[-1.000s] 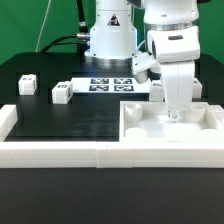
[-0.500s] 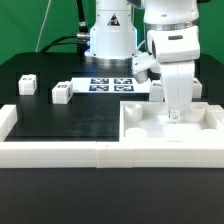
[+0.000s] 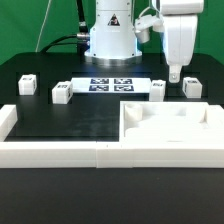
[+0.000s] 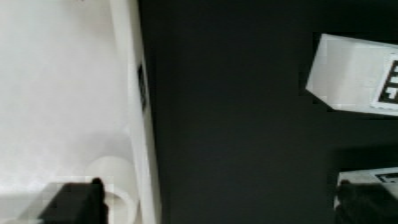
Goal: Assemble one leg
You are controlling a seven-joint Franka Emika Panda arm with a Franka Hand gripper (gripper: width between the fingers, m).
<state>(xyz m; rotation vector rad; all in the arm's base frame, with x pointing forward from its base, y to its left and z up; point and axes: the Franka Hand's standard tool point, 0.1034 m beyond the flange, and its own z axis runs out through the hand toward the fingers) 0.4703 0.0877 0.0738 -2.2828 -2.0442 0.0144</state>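
Several small white legs with square tags lie on the black table: two at the exterior view's left [image 3: 28, 85] [image 3: 62, 94], and two at its right [image 3: 158, 90] [image 3: 194, 88]. The large flat white panel [image 3: 180, 128] lies at the front right. My gripper [image 3: 175, 72] hangs high above the table, over the gap between the two right legs, and holds nothing. In the wrist view my gripper [image 4: 217, 198] is open, with dark fingers at both sides. Below it are the panel's edge [image 4: 63, 90] and two tagged legs [image 4: 356, 75].
The marker board [image 3: 112, 85] lies in the middle in front of the robot's base [image 3: 108, 40]. A low white wall [image 3: 60, 152] runs along the table's front and up its left side [image 3: 8, 122].
My gripper has risen from just above the white panel to well above the table. The legs and the panel have not moved.
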